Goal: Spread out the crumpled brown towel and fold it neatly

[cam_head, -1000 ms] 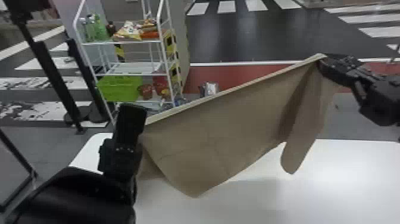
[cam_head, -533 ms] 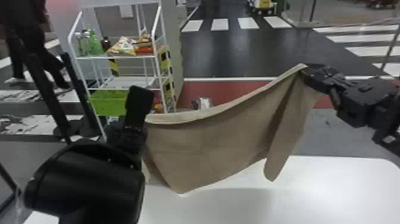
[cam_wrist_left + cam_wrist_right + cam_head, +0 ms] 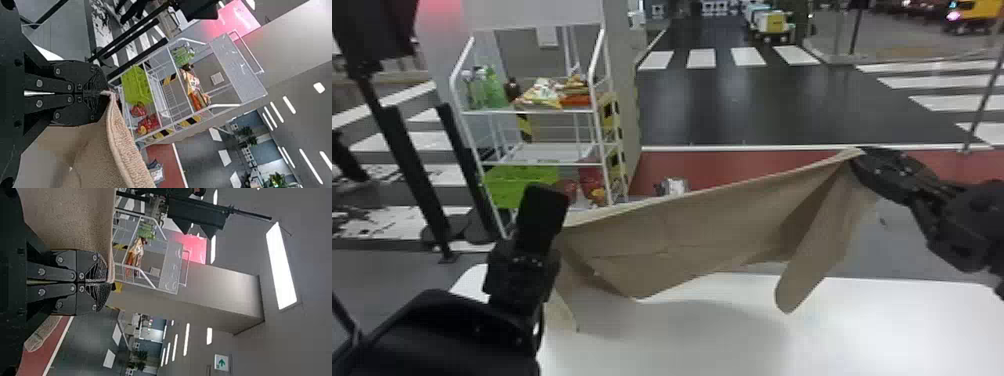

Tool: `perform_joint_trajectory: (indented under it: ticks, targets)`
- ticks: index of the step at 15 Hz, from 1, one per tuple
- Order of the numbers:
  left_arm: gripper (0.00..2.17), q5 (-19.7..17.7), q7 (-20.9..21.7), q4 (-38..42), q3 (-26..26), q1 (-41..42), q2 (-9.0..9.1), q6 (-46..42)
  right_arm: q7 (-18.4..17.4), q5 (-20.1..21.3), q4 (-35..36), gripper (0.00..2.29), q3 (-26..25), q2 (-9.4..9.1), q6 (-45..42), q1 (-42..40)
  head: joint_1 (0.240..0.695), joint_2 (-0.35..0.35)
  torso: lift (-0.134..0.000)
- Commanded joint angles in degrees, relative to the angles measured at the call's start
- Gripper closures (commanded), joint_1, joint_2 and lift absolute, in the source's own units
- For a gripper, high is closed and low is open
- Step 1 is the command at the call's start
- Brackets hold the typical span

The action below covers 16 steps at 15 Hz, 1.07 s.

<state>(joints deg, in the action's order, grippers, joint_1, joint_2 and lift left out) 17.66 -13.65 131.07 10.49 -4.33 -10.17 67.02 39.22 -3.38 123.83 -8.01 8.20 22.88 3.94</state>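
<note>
White worktop, brown towel hung above far edge.
Left gripper, right gripper both pinching towel; long axis runs between them.

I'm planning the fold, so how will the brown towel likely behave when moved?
The brown towel will probably bend and swing easily, since it hangs in loose folds. Its fuzzy surface suggests that it isn't very slippery.
</note>
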Motion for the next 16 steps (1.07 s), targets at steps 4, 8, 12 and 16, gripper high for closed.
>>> perform_joint_trajectory:
  ticks: [4, 8, 12, 16]
  targets:
    - [1.64, 8.5, 3.9, 7.7, -1.2, 20.2, -2.57, -13.1, 11.8, -1.2, 3.7, 1.5, -3.6, 5.25, -5.9, -14.2, 0.584, 0.154, -0.122]
    - [1.64, 11.4, 2.2, 2.3, -0.7, 28.9, -6.0, -25.9, 22.9, 1.0, 3.6, 1.5, -1.5, 8.85, -3.4, -20.0, 0.695, 0.18, -0.122]
    - [1.57, 19.9, -1.3, -4.7, 0.4, 32.7, -9.43, -33.7, 29.0, 5.4, 2.9, 1.5, 3.4, 11.23, -2.0, -22.3, 0.695, 0.224, -0.122]
    - [1.29, 22.9, -6.2, -9.0, 0.0, 34.1, -11.1, -34.4, 33.6, 6.7, 2.5, 1.5, 6.0, 12.37, -0.4, -23.2, 0.695, 0.286, -0.122]
